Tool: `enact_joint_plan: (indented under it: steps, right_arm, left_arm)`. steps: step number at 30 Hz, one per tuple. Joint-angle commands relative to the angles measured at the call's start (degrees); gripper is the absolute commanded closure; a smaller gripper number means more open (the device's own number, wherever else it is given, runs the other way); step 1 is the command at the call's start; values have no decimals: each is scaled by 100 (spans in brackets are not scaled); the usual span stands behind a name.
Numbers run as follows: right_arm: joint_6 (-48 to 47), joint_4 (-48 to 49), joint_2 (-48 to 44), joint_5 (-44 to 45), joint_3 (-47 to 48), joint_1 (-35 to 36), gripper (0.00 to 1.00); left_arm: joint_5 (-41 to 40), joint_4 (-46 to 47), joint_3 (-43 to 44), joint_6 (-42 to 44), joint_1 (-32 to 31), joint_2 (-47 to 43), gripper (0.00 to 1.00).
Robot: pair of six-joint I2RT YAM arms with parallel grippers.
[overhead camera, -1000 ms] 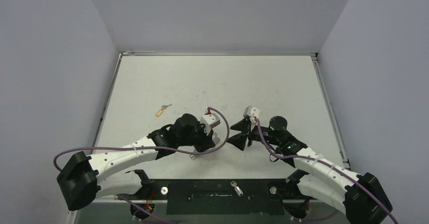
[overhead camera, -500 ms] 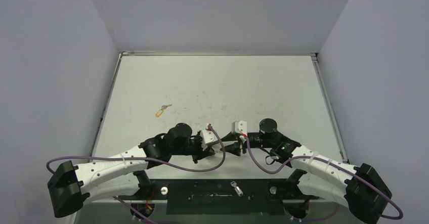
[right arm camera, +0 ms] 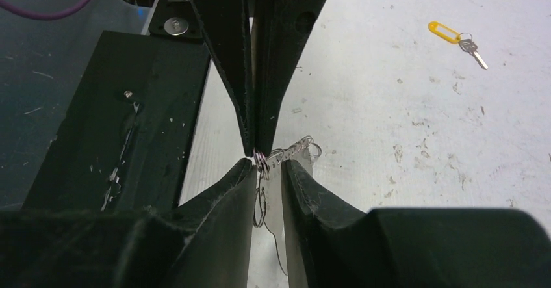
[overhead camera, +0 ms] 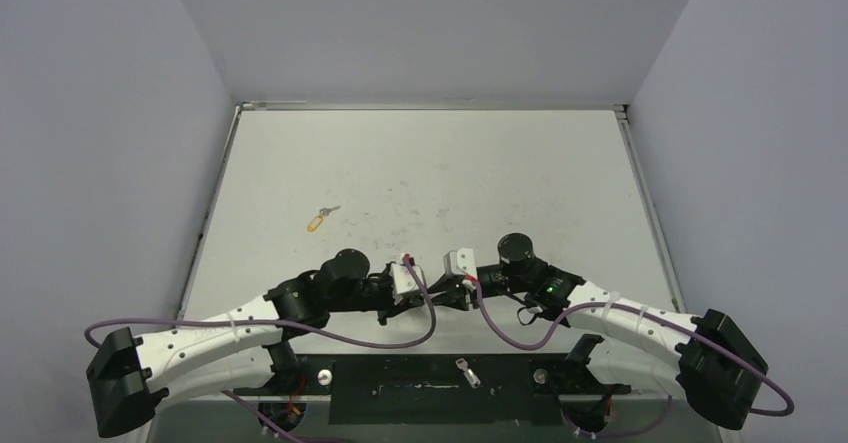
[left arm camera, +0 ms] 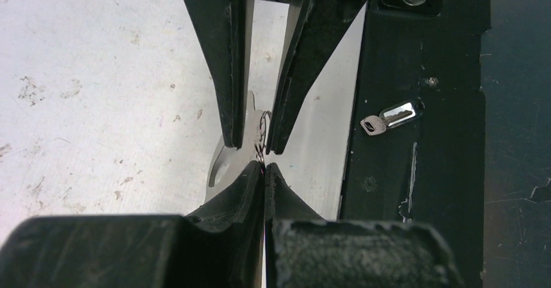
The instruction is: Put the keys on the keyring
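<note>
Pincers have come together since a second ago. Back then the left pincer (left arm camera: pixel 264 170) and the right pincer (right arm camera: pixel 269 168) were apart, farther out over the counter (overhead camera: pixel 450 163). Now their tips meet close to the near edge.

The right pincer was wider before. Now its fingers stand only a little apart, one on each side of the flat silver keyring (left arm camera: pixel 224 168), which sits in the gap.

The left pincer is shut tight. Its tips pinch the little rings (right arm camera: pixel 295 148) that hang on the keyring.

The key with the yellow tag (overhead camera: pixel 318 220) lies far off on the counter, in the same spot as before. A silver key (left arm camera: pixel 388 117) lies on the black plate (left arm camera: pixel 422 171) at the near edge.
</note>
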Motion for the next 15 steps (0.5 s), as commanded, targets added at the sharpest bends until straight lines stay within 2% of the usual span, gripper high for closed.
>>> enact_joint_plan:
  steps: [1, 4, 9, 13, 15]
  right_arm:
    - [-377, -106, 100, -141, 355, 145, 80]
    - [-430, -175, 127, -119, 393, 186, 82]
    - [-451, -357, 118, -29, 477, 205, 100]
    - [-166, -599, 29, 310, 676, 205, 100]
    - [47, -737, -22, 504, 784, 205, 100]
  left_arm:
    - [44, 403, 21, 145, -47, -180, 100]
    - [19, 403, 12, 149, -57, -206, 100]
    - [-19, 403, -9, 143, -74, -228, 100]
    - [-252, 330, -65, 137, -75, -269, 100]
    - [-423, 292, -130, 97, -75, -339, 88]
